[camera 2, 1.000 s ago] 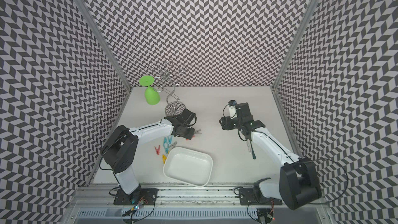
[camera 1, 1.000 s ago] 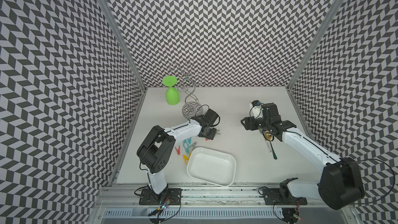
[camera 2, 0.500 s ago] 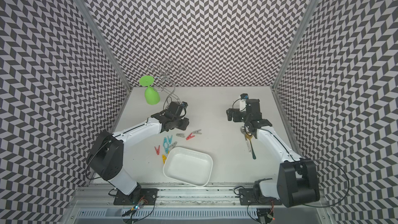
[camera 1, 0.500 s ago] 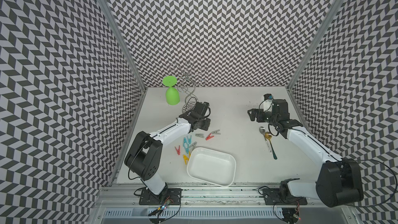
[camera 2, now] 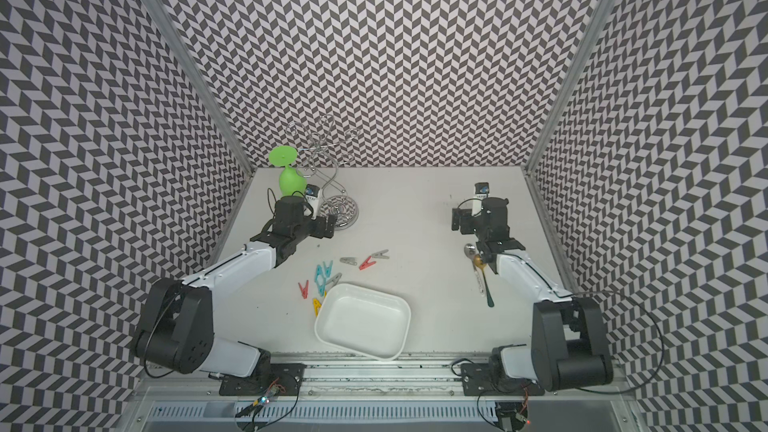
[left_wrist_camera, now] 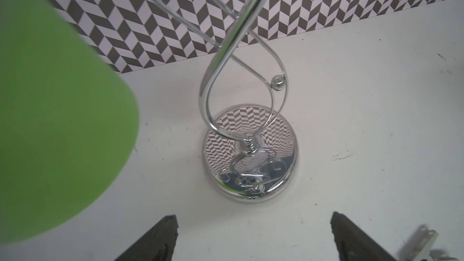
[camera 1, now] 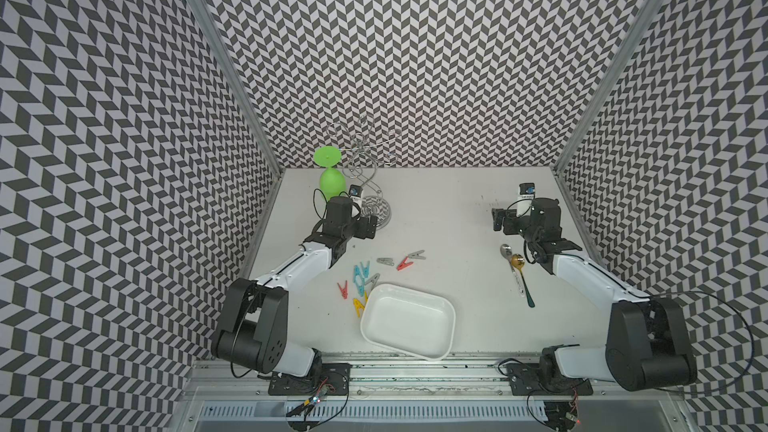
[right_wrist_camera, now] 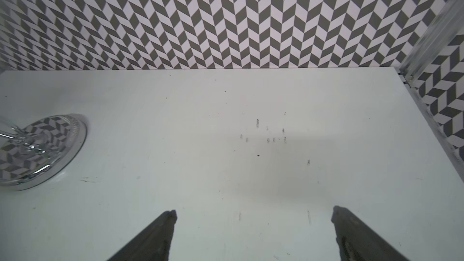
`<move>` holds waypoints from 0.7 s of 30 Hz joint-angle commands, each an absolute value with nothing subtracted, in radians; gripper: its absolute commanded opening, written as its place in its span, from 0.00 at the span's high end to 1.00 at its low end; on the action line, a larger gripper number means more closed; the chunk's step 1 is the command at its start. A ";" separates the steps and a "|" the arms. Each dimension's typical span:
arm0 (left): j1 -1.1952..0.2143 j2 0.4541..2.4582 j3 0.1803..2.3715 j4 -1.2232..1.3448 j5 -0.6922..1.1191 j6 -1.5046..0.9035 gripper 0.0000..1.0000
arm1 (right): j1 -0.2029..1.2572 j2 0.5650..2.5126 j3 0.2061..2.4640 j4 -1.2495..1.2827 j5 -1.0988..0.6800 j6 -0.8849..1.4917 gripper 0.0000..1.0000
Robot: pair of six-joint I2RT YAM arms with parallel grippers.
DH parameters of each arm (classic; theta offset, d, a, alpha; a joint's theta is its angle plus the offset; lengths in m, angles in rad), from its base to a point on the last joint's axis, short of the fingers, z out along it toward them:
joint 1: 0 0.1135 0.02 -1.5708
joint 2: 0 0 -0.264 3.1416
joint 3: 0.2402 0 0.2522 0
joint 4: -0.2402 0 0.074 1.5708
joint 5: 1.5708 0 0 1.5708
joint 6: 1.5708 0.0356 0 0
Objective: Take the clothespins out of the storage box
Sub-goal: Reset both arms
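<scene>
Since the storage box (camera 1: 408, 320) sits empty at the front of the table (camera 1: 449, 201), clothespins (camera 1: 360, 280) scattered just beside it, unloading looks finished. Left gripper (camera 1: 370, 227) and right gripper (camera 1: 498, 222) both gape wide, holding nothing. Next move likely: drop low toward the clothespins and spoons.

Both top views look down from high overhead. The wrist views sit low behind the left pincer (left_wrist_camera: 253, 222) and right pincer (right_wrist_camera: 253, 217) (both show the stand (left_wrist_camera: 251, 154) ahead).

Bright, even light, soft shadows; left wrist view's green cup (left_wrist_camera: 55, 111) blurred, perhaps out of focus.
</scene>
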State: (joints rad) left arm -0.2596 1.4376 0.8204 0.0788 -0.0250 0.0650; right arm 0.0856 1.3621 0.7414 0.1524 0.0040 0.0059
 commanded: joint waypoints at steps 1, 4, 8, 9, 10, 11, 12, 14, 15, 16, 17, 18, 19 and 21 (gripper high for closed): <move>-0.218 1.364 0.730 0.324 0.023 0.156 0.00 | 0.061 1.372 0.676 0.361 0.090 -0.037 0.00; -0.144 1.348 0.674 0.401 0.076 0.123 0.00 | 0.033 1.384 0.601 0.480 0.114 -0.014 0.00; -0.064 1.339 0.590 0.523 0.103 0.100 0.00 | 0.000 1.420 0.542 0.608 0.060 0.020 0.00; -0.053 1.333 0.564 0.565 0.104 0.109 0.00 | -0.003 1.426 0.528 0.643 0.049 0.017 0.01; -0.044 1.328 0.530 0.615 0.104 0.120 0.00 | -0.003 1.432 0.511 0.680 0.041 0.015 0.00; -0.036 1.324 0.501 0.661 0.106 0.131 0.00 | -0.003 1.436 0.496 0.712 0.034 0.010 0.00; -0.030 1.322 0.482 0.693 0.106 0.139 0.00 | -0.003 1.439 0.483 0.739 0.029 0.003 0.01; -0.012 1.320 0.446 0.743 0.116 0.142 0.00 | -0.005 1.443 0.446 0.806 0.010 -0.012 0.00; -0.004 1.320 0.434 0.759 0.126 0.141 0.00 | -0.006 1.445 0.431 0.833 -0.002 -0.015 0.01; 0.002 1.319 0.420 0.781 0.133 0.140 0.00 | -0.007 1.449 0.413 0.863 -0.014 -0.018 0.00; 0.008 1.319 0.404 0.810 0.136 0.136 0.00 | -0.006 1.453 0.395 0.897 -0.022 -0.015 0.01; 0.014 1.316 0.393 0.832 0.140 0.133 0.00 | -0.008 1.456 0.390 0.919 -0.034 -0.013 0.01; 0.017 1.313 0.386 0.853 0.143 0.127 0.00 | -0.008 1.455 0.397 0.902 -0.055 -0.020 0.01; 0.021 1.319 0.380 0.878 0.149 0.118 0.00 | -0.009 1.462 0.396 0.923 -0.099 -0.026 0.01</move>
